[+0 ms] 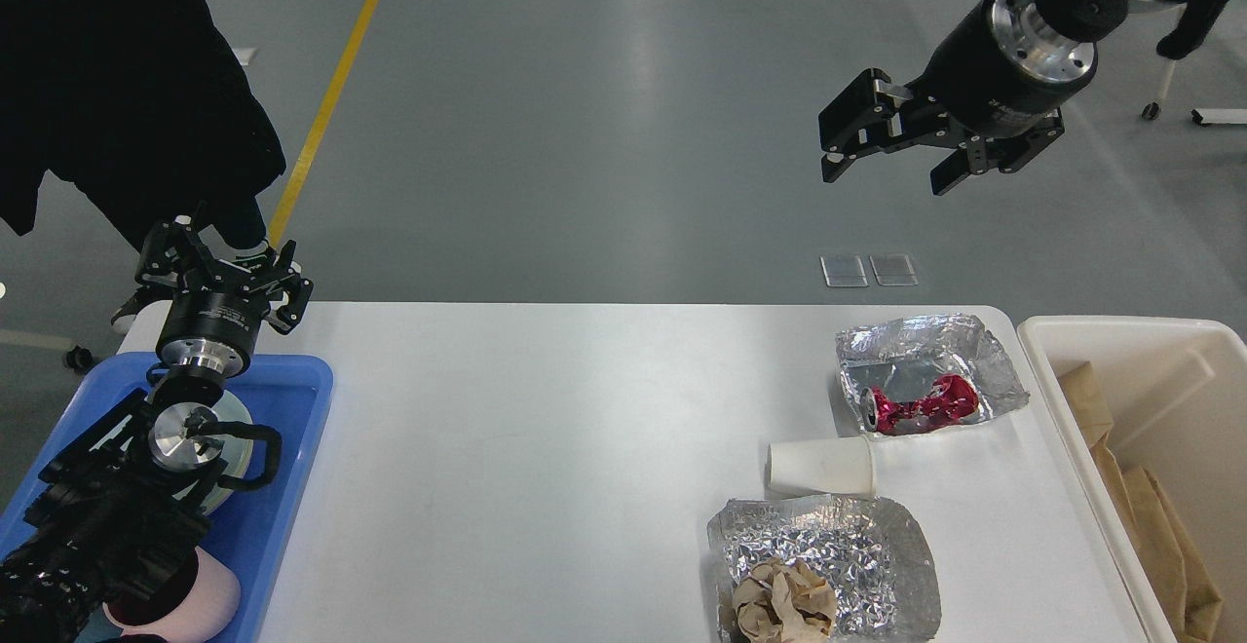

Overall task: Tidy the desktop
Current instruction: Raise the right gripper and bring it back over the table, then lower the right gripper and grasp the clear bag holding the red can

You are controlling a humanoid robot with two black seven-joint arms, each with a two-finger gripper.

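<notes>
Right gripper [885, 151] high above the floor beyond the far edge of the desktop [546, 448]; fingers spread wide, nothing between them. Left gripper [222, 271] at the far-left corner, above the far end of the blue tray [297, 448]; fingers appear spread and empty, seen small and dark.

Desktop: large white top filling the lower view. Litter all on its right side: crushed red can [916, 404] lying on a foil sheet [930, 351] near the far-right corner; white paper cup [820, 466] on its side just in front of that sheet; second foil sheet [828, 565] at the near edge of the view carrying a crumpled brown paper wad [784, 602]. Cream bin [1057, 399] just beside the right edge, brown paper bags [1159, 536] already inside.

Step in hand, judged: bring right gripper down onto the next piece of litter. Cup probably easiest: lies against the near foil, but round body open to a pinch across its width. Light squeeze only, thin wall likely to collapse. Can likely to slide or drag its foil if nudged.

Room: whole middle and left of the top bare, approach from above unobstructed. Short carry rightward to the bin; lift over its rim. Near foil reaches the bottom of the view.
</notes>
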